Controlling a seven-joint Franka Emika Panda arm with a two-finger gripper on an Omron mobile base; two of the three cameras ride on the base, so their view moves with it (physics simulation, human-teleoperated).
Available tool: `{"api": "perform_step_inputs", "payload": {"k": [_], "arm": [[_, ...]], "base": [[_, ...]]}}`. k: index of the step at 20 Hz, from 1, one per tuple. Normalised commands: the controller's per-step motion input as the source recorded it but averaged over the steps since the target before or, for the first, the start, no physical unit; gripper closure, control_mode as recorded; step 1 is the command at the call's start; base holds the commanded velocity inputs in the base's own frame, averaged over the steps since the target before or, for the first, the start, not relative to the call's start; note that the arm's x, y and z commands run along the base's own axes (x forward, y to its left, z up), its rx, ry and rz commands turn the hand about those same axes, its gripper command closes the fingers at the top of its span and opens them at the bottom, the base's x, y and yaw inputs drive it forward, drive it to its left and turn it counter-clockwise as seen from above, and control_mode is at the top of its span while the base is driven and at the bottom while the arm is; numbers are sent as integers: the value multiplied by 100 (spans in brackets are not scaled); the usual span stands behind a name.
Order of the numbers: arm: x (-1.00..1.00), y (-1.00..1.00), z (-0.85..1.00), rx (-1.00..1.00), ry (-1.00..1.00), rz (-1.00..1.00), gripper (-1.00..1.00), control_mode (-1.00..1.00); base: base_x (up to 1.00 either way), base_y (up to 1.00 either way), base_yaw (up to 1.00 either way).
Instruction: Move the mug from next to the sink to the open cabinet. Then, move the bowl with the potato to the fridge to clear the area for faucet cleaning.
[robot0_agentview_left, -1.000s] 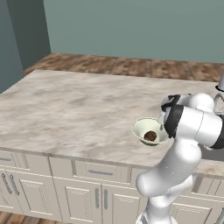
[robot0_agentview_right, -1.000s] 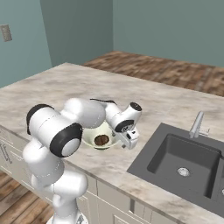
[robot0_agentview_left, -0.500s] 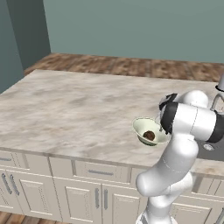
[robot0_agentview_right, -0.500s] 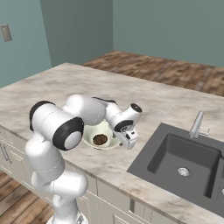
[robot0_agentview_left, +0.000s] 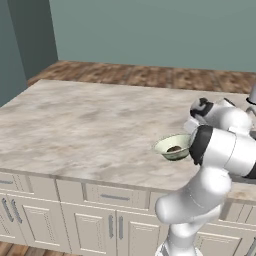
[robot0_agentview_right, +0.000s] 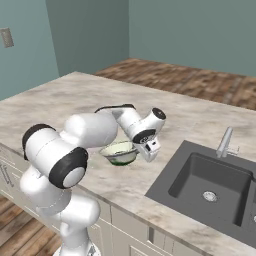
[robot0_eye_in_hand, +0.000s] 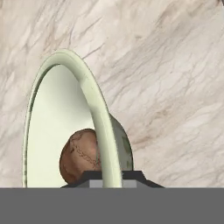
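Pincer (robot0_eye_in_hand: 112, 178) gripping bowl (robot0_eye_in_hand: 65, 109) rim, potato (robot0_eye_in_hand: 81, 155) inside

Bowl (robot0_eye_in_hand: 94, 105) — pale green rim, lighter cream-green inside. Potato (robot0_eye_in_hand: 81, 154) — russet brown with darker crack lines. Counter (robot0_agentview_left: 85, 125) — beige-grey marble, faint brown veining. Sink (robot0_agentview_right: 210, 185) dark charcoal; faucet (robot0_agentview_right: 225, 142) silver-grey. Cabinet fronts (robot0_agentview_left: 65, 215) off-white; floor (robot0_agentview_left: 150, 75) brown wood planks; walls muted teal.

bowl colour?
Pale green, lighter inside; the bowl holds a brown potato. Hand view shows it best.
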Motion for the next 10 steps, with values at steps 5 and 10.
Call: {"api": "perform_step_inputs", "payload": {"k": [5,10], "arm": [[-25,0,100,0,-21,-14,100,-100],[-48,10,100,0,-30,-19,100,-100]], "base": [[0,0,0],[0,0,0]]}}
